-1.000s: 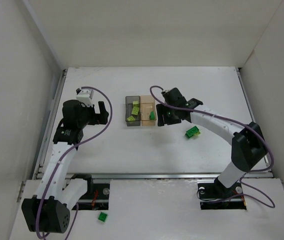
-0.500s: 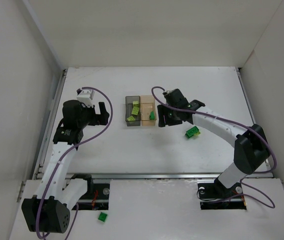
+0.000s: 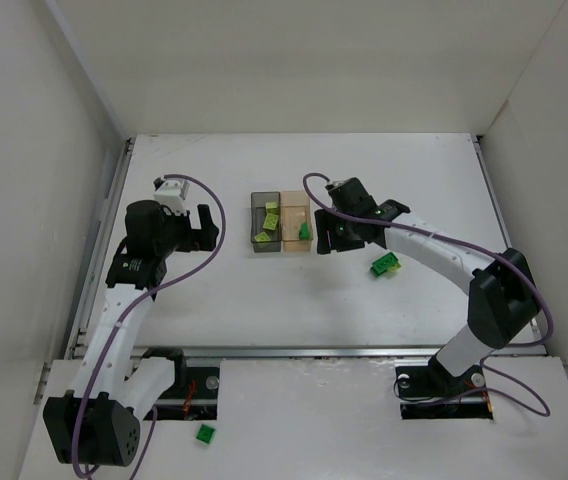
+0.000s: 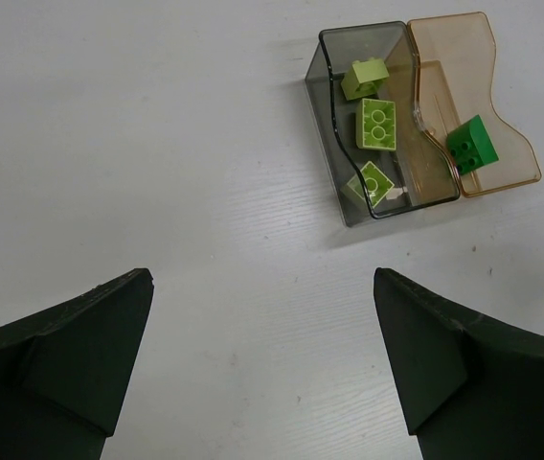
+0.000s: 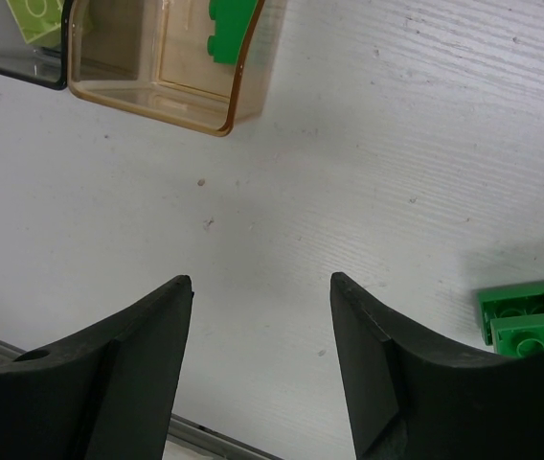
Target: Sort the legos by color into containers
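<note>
Left gripper [image 4: 262, 356] is wide open with nothing between its dark fingers [image 4: 66, 355], hanging over bare table [image 3: 264, 300] well to the left of the bins. From its wrist view we're looking straight at both of them: the grey bin [image 4: 328, 105] and the amber bin [image 4: 511, 144] sit side by side, long walls touching. Three pale bricks [image 4: 378, 125] lie in the grey bin, one at the far end, one in the middle studs up, one tilted at the near end. In the amber bin there's a single green brick [image 4: 471, 145], resting against its right wall. Over to the right gripper [image 5: 262, 356]: it is spread open too, gripping nothing, with white table showing between the fingers. In the top view it sits just beside the amber bin's near right corner. Its camera catches that bin's corner at the upper left, the green brick inside cut off by the top edge. The loose brick [image 3: 385, 264] lies on the table to the right of that gripper, apart from both bins and close under the right arm; in the wrist view it's at the right edge, dark green with a pale patch on it, partly out of frame. One more stray brick [image 3: 205, 433], dark green, sits on the near ledge by the left arm's base.
</note>
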You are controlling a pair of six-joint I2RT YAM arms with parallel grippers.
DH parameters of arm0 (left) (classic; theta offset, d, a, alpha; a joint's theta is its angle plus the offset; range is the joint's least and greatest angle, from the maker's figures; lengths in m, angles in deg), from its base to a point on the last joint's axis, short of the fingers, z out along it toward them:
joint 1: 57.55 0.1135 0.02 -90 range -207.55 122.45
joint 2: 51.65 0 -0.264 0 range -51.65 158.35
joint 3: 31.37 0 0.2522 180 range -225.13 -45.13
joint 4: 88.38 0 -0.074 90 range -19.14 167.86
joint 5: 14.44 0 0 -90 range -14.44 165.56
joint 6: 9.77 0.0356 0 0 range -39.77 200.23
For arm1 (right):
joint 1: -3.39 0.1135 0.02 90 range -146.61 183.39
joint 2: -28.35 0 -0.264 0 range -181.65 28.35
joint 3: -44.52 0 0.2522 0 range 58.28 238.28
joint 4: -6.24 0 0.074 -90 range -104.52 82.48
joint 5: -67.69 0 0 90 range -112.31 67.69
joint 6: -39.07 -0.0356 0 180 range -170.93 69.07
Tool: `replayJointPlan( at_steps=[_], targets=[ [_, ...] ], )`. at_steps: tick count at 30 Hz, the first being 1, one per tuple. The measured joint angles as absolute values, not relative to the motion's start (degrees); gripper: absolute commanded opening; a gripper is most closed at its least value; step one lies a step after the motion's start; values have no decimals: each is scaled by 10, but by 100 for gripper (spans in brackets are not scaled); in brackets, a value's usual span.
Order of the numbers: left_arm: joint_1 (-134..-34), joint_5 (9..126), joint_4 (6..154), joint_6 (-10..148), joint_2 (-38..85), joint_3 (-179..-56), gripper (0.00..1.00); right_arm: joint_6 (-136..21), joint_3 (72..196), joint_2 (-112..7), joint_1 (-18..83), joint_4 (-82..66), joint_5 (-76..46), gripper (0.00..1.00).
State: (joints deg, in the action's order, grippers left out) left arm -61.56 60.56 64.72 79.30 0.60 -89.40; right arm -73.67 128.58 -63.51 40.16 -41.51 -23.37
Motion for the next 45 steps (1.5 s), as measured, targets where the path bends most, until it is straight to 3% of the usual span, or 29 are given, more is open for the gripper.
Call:
replayJointPlan(
  at_steps=[9, 17, 24, 32, 45],
  targets=[
    [-616, 608, 647, 786, 6, -894, 99, -700, 1286, -634, 428, -414, -253, 66],
    [-616, 624, 603, 782, 36, -923, 99, -603, 1278, -627, 633, -385, -230, 65],
    [-609, 655, 562, 783, 43, -985, 99, -586, 1259, -624, 680, -356, -207, 62],
    [-553, 647, 514, 802, 48, -1028, 99, -605, 1229, -611, 810, -297, -198, 61],
    [-499, 605, 496, 833, 147, -1078, 99, -632, 1249, -683, 985, -258, -297, 61]
  ],
)
